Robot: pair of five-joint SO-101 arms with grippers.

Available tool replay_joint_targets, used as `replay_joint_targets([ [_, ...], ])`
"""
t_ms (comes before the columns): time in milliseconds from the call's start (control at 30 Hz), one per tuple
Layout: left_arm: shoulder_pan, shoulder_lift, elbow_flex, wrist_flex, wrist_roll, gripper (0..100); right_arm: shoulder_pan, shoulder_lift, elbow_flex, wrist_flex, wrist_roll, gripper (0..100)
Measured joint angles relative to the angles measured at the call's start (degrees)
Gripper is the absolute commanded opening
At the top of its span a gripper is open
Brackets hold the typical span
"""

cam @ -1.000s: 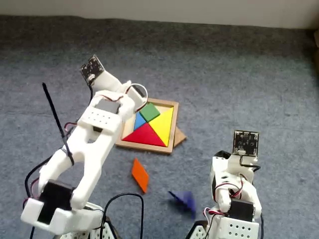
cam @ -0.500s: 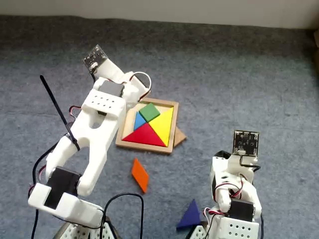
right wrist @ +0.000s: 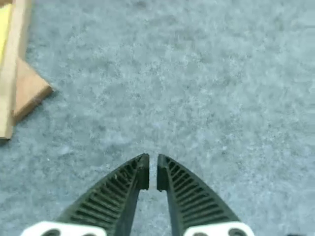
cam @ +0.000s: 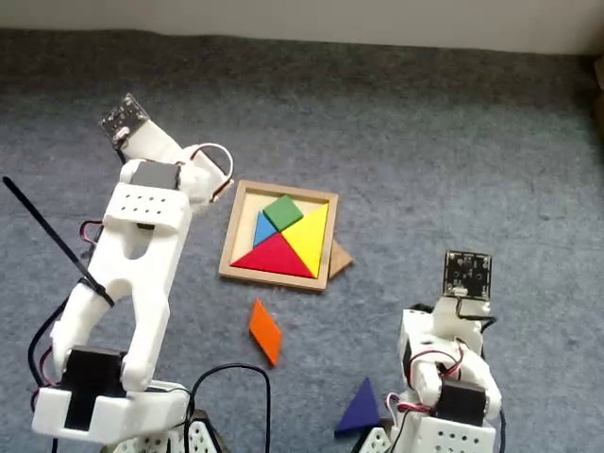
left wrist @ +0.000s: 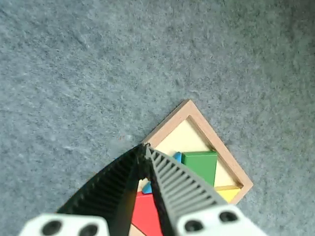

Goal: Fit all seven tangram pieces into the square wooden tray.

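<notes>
Our left gripper (left wrist: 146,147) sits closed and empty at the left edge of the tray (cam: 272,276), which holds four pieces as we count them – the orange piece (cam: 265,331), the tan piece (cam: 341,257) and the dark blue triangle (cam: 361,408) lie outside on the tabletop (cam: 453,142), near the slightly open, empty right gripper (right wrist: 149,169)

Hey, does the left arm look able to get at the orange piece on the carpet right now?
Probably yes. The orange piece lies alone on open carpet near the tray, nothing over it. The left gripper, shut beside the tray, would need to open.
</notes>
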Motion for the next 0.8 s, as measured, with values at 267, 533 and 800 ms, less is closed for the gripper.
replay_joint_targets([
  [267, -0.35, 0.00, 1.93, 0.00, 0.00, 1, -10.02, 11.69, -9.76, 1.58, 0.00, 10.8],
  [533, -3.34, 0.00, 1.93, 0.00, 0.00, 1, -15.74, 35.52, -29.19, 0.35, -6.59, 11.0],
  [800, -6.95, 0.00, 1.93, -0.18, 0.00, 1, -21.01, 58.02, -38.59, -2.90, -10.99, 15.3],
])
